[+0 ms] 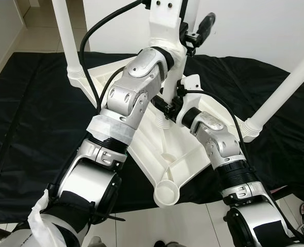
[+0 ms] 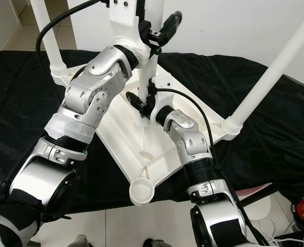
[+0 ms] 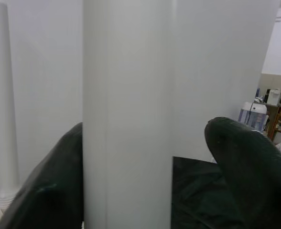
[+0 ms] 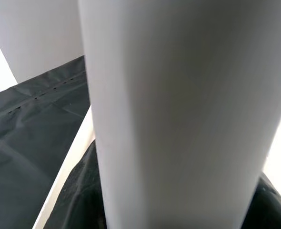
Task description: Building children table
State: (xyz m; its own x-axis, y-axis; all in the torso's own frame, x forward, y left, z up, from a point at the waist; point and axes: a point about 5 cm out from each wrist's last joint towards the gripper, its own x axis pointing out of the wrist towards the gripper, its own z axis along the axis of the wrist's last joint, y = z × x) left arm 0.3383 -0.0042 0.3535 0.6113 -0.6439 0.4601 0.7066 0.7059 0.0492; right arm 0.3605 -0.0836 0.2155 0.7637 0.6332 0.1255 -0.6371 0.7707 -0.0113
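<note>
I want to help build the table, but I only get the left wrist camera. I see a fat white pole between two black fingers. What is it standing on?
Observer: That pole is a table leg. Its lower end meets the upside-down white tabletop, which lies on a black cloth.
Operator: Is the other arm helping?
Observer: Yes. The right gripper is at the bottom of that leg, well below the left gripper.
Operator: How many legs are missing?
Observer: One, it seems. The left leg and the right leg stand at their corners, and the empty socket at the near corner has no leg yet.
</note>
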